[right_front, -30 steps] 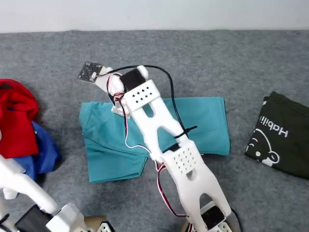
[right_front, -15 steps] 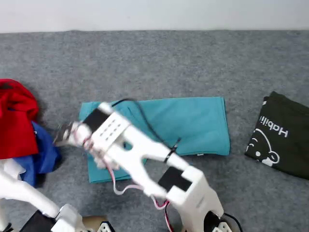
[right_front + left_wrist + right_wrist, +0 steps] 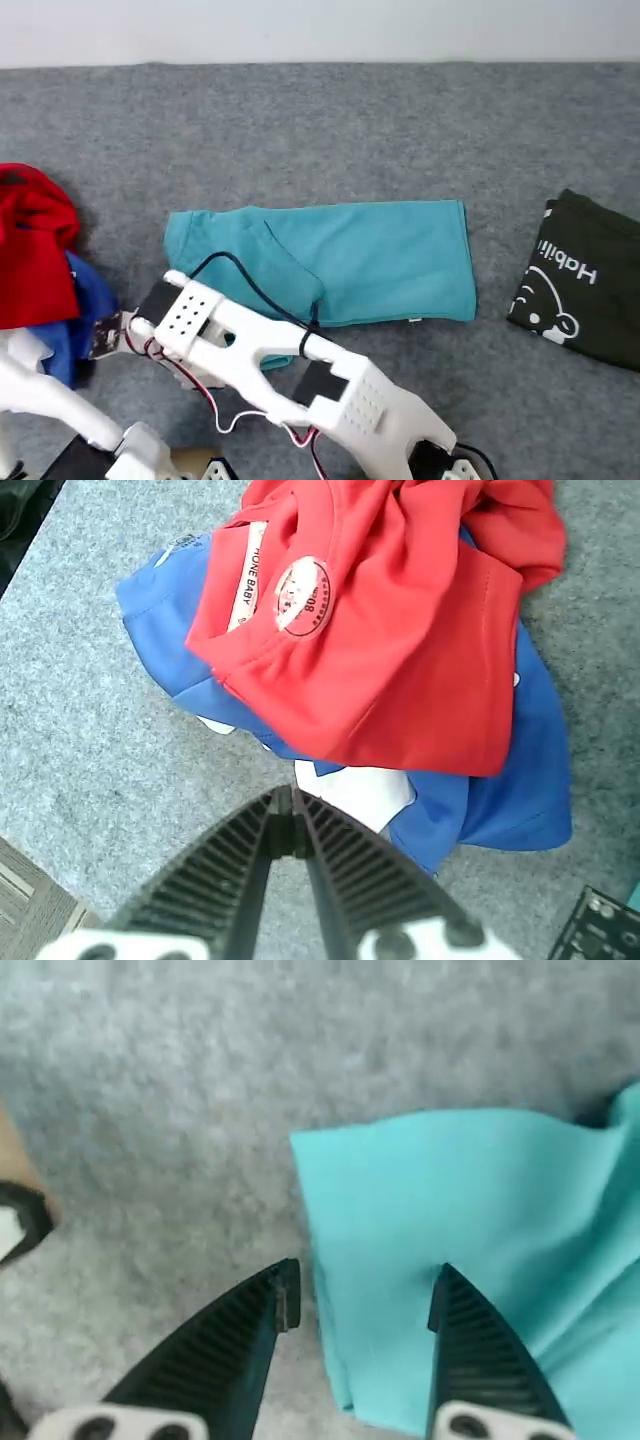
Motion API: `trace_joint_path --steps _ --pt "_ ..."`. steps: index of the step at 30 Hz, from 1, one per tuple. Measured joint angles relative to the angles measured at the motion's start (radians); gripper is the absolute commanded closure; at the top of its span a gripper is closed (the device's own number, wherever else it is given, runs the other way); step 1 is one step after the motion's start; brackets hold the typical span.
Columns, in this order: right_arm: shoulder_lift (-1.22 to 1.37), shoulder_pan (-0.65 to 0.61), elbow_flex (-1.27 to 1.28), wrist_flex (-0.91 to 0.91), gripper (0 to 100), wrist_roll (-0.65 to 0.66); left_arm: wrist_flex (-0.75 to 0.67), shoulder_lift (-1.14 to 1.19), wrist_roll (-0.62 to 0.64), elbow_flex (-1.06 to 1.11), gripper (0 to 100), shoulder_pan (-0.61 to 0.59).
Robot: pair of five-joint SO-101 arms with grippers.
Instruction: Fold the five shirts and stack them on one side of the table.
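The teal shirt (image 3: 380, 260) lies flat across the middle of the grey table (image 3: 330, 130), partly folded into a long band. The right gripper (image 3: 365, 1285) hangs over the corner of the teal shirt nearest the left arm, its fingers partly open with one on either side of the cloth's edge, gripping nothing. Beyond that same end of the teal shirt, a red shirt (image 3: 35, 250) is heaped on a blue shirt (image 3: 90, 300). There the left gripper (image 3: 290, 805) hovers with its fingers pressed together and empty, just beside a white garment (image 3: 355, 792) poking out from under the blue one. Well apart from the teal shirt's opposite end rests a folded dark green shirt (image 3: 585, 280).
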Motion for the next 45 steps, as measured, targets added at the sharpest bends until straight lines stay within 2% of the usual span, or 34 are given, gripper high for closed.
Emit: trace_joint_path --steps 2,7,9,19,30,39,45 --pt "0.017 0.000 -0.002 -0.006 79.7 -0.003 0.000 0.000 0.000 0.000 99 0.000" --pt "0.037 0.005 -0.021 -0.015 93.5 -0.003 0.000 0.000 0.000 0.000 99 0.000" --pt "0.044 0.008 -0.023 -0.017 95.4 -0.003 0.000 0.000 0.000 0.000 99 0.000" --pt "0.066 0.051 -0.048 -0.012 98.8 -0.003 0.000 0.000 0.000 0.000 99 0.000" --pt "0.028 0.140 -0.229 0.132 98.8 -0.002 0.000 0.000 0.000 0.000 99 0.000" --pt "0.018 0.258 -0.281 0.132 98.6 -0.002 0.000 0.000 0.000 0.000 99 0.000" --pt "0.018 0.334 -0.281 0.068 98.4 -0.002 0.000 0.000 0.000 0.000 99 0.000"
